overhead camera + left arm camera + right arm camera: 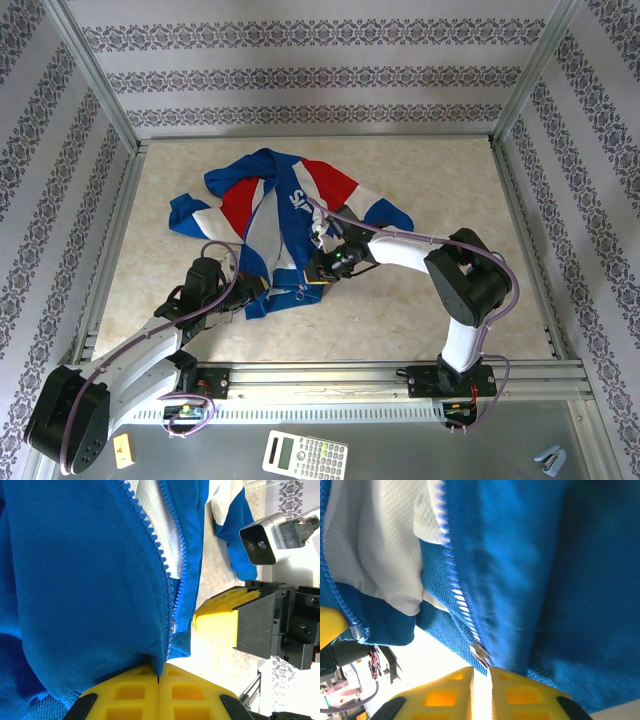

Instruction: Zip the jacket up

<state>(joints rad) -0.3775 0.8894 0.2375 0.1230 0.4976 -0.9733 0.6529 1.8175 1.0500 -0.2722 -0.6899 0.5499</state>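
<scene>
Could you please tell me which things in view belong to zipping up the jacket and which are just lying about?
Belong to the job:
jacket
zipper
left tool, shut on the jacket
right tool, at the other zipper end

Just lying about, behind the arm bases:
calculator
small yellow item
small blue-grey item
</scene>
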